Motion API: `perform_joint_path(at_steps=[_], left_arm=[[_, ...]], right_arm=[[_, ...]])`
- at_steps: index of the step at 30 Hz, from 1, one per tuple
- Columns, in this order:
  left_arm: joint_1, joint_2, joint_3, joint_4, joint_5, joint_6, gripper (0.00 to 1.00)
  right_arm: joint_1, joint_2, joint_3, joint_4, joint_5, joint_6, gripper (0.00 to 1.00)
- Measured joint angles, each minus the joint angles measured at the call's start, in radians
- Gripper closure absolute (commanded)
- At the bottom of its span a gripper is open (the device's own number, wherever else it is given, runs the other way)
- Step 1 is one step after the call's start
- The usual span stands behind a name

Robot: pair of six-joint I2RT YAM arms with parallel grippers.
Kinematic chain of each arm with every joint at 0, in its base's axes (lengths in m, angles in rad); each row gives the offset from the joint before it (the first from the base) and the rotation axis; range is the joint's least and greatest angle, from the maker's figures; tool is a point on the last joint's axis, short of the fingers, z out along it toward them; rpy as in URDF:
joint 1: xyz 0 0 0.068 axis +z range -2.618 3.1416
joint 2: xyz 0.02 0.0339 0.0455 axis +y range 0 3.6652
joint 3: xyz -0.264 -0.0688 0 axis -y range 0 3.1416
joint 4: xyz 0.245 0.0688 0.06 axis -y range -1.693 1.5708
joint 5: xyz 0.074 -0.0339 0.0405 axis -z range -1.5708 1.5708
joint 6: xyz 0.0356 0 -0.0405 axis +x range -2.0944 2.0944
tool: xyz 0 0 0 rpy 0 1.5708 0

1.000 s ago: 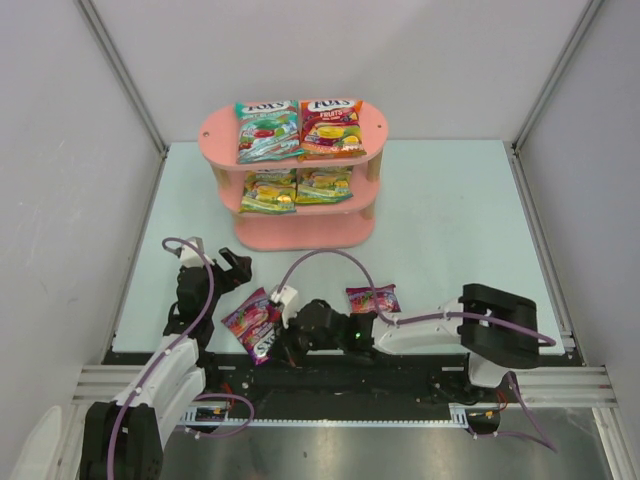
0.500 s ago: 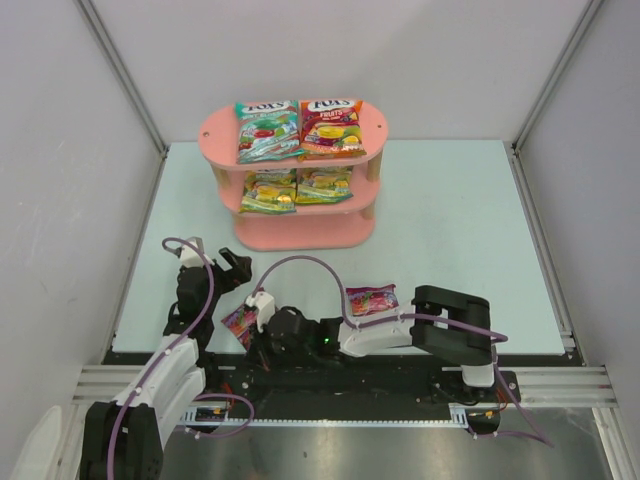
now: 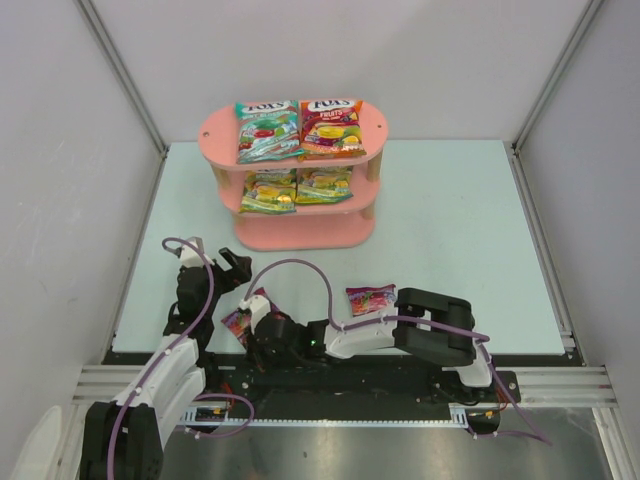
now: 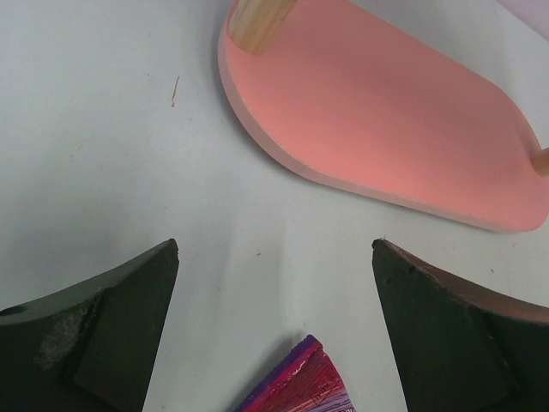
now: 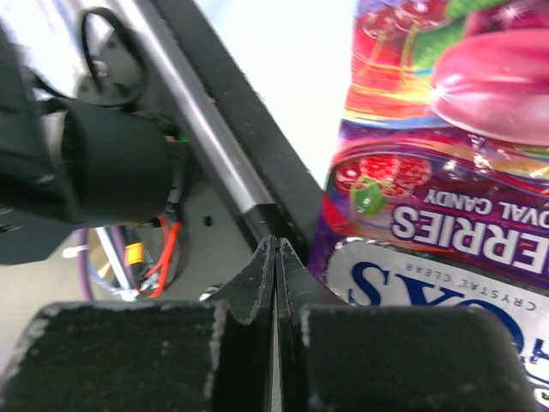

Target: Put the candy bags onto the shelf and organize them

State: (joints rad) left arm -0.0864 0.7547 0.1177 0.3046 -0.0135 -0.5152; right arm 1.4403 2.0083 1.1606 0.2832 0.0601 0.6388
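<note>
right wrist view shows you the right gripper (image 5: 275,247) pressed together, empty, just beside a purple bag (image 5: 446,172); overhead that bag is mostly hidden. your left gripper (image 4: 274,251) gapes, facing the shelf (image 4: 386,112).

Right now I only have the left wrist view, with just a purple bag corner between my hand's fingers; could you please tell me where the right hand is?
Observer: The right hand is shut on nothing, reaching across beside that purple bag.
Operator: Thank you. Is another bag loose?
Observer: Yes, a second purple bag lies flat on the table, further right.
Operator: And the shelf's upper tiers?
Observer: The shelf has a teal bag and a red-orange bag on top, and two yellow-green bags on the middle tier.
</note>
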Motion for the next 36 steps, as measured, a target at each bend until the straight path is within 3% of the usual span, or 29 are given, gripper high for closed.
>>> perform_joint_path(at_steps=[19,36], left_arm=[[0.000,-0.001,0.000,0.000,0.000,0.000,0.00],[0.000,-0.001,0.000,0.000,0.000,0.000,0.00]], right_arm=[[0.019,0.043,0.091,-0.297,0.148,0.009,1.00],[-0.003,-0.043,0.092,-0.494,0.235,-0.042,1.00]])
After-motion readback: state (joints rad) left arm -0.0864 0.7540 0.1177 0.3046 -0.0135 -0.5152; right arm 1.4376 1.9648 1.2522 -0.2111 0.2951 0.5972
